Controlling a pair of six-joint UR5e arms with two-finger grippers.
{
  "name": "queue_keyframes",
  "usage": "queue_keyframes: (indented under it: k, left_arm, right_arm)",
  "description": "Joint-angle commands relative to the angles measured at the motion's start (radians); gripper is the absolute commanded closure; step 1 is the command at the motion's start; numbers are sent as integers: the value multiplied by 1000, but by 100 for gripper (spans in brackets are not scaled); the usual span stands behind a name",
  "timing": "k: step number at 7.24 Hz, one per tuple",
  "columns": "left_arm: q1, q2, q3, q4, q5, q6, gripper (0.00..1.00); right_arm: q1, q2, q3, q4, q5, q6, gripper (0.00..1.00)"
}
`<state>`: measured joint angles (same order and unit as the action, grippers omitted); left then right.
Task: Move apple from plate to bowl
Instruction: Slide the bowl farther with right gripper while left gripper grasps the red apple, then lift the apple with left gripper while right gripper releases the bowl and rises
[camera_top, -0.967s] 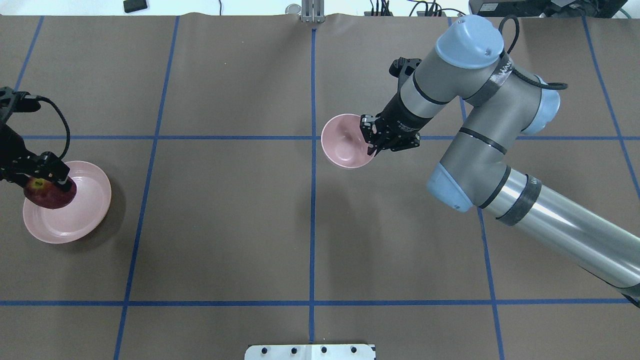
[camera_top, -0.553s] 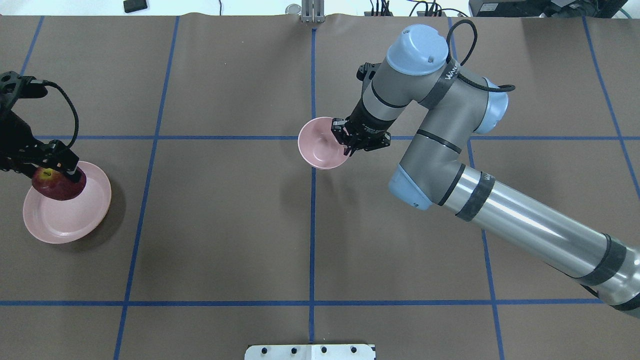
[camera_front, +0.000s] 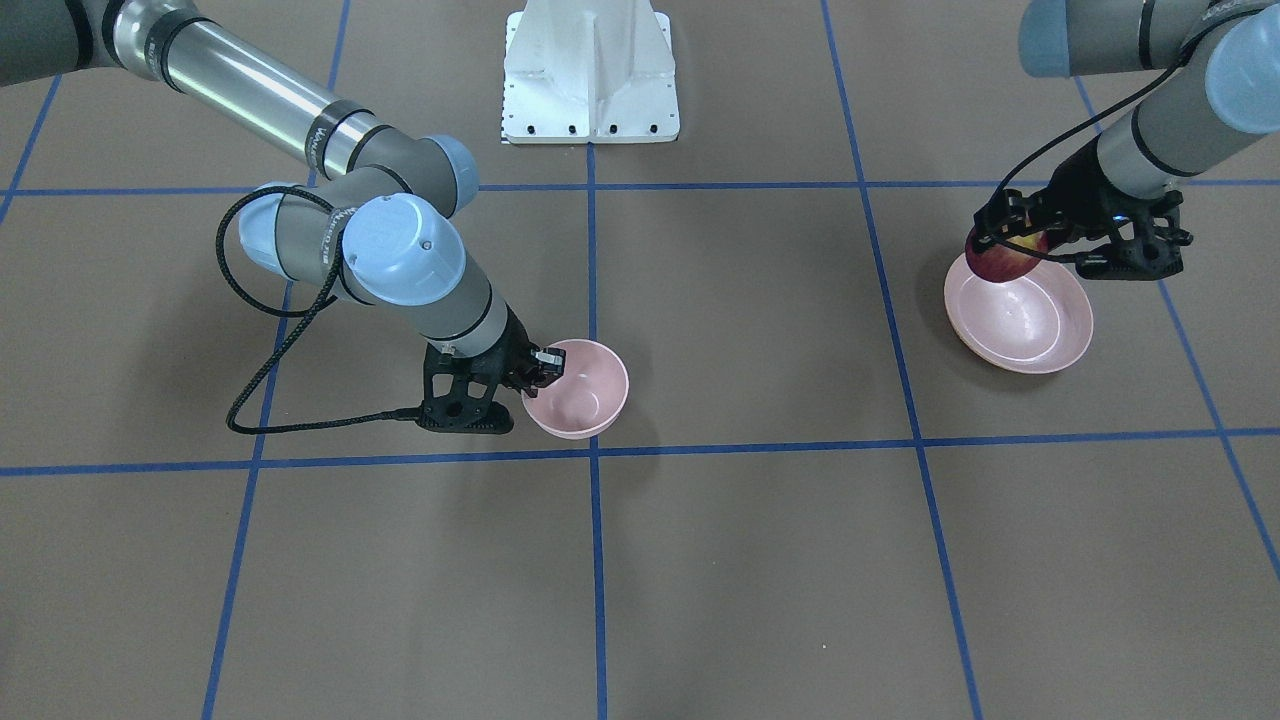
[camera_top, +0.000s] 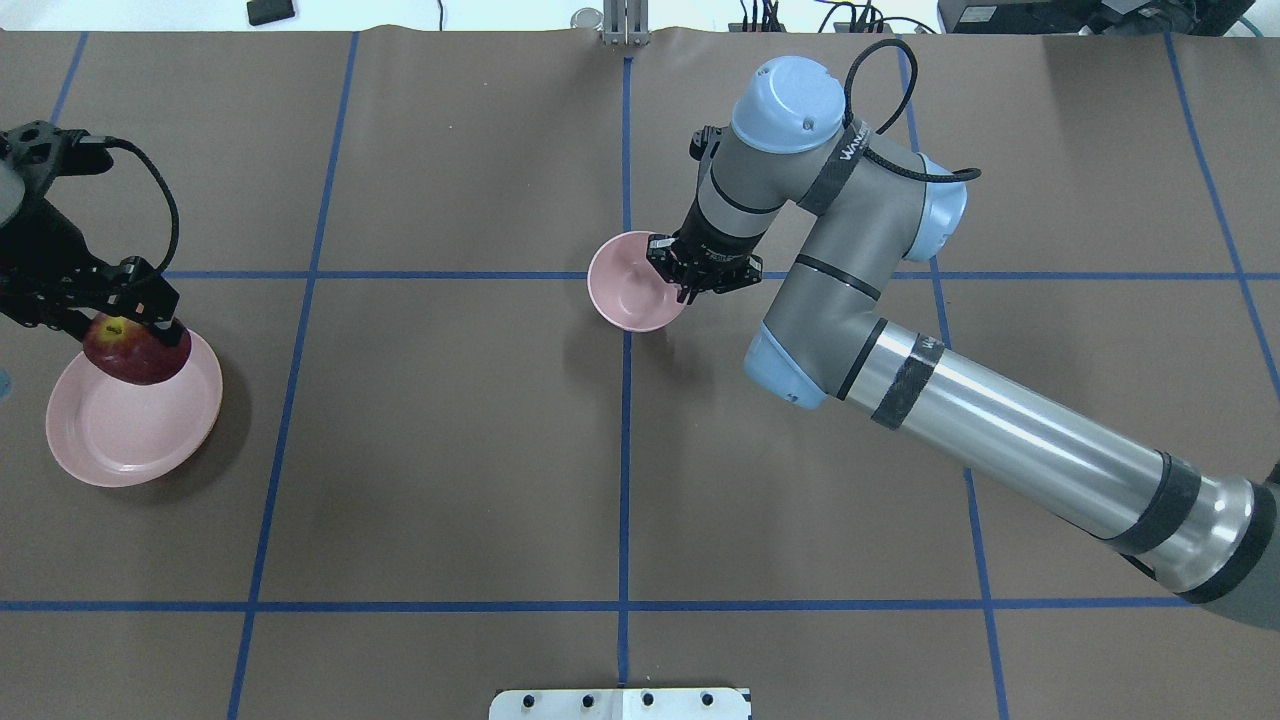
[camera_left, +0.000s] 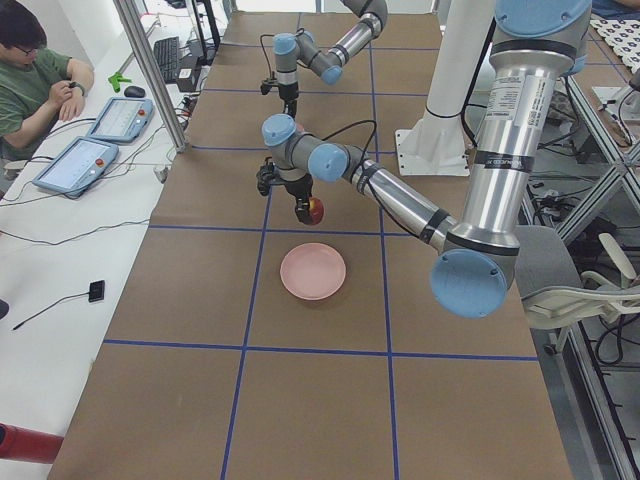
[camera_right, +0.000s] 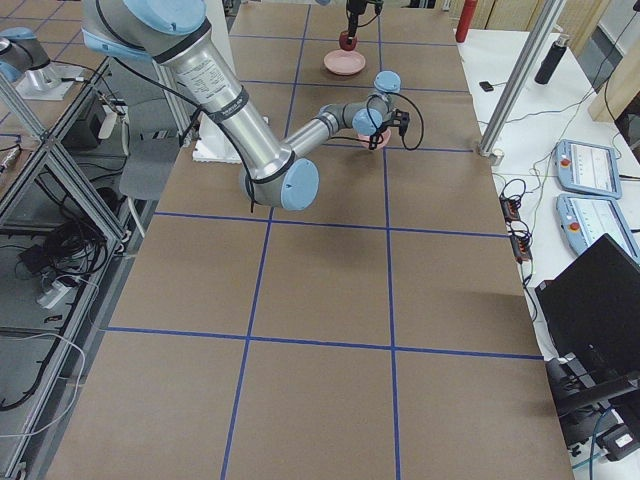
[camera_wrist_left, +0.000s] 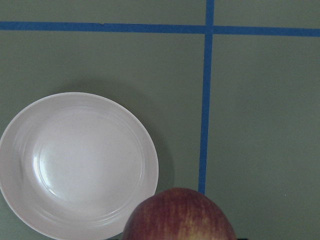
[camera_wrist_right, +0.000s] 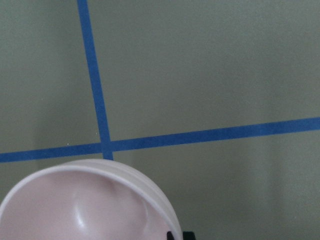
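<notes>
Across the brown-papered table (camera_top: 450, 450), a grid of blue tape (camera_top: 625, 450) is laid. Right arm (camera_top: 1000, 430) is stretched out toward the centre line. Left arm (camera_front: 1150, 140) is bent over the table's left end. Pale pink plate (camera_top: 120, 440) is seen lying flat on the paper. Small pink bowl (camera_top: 625, 295) is pinched at its rim by the right gripper (camera_top: 690, 285), close to a tape crossing. Dark red apple (camera_top: 135, 350) is clamped in the left gripper (camera_top: 132, 330) and held clear above the plate's edge, well apart from the bowl.
</notes>
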<state>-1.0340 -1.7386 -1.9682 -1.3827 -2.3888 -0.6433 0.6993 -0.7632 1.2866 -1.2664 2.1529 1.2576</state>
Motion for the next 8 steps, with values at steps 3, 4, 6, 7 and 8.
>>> queue_keyframes:
  k: [3,4,6,7,8]
  left_arm:
    - [0,-22,2,2,0,-30,100]
    - [0,-36,9,5,0,-38,100]
    - [2,-79,14,49,0,-64,100]
    - [5,-105,17,59,0,-70,100]
    - [8,-213,52,109,-1,-144,100]
  right_arm:
    - [-20,41,-73,54,-21,-1,100]
    - [-26,38,-73,55,-30,-1,100]
    - [-26,39,-63,58,-30,16,1]
    - [-20,36,-41,58,-25,19,0]
    - [-6,30,8,58,-19,28,0]
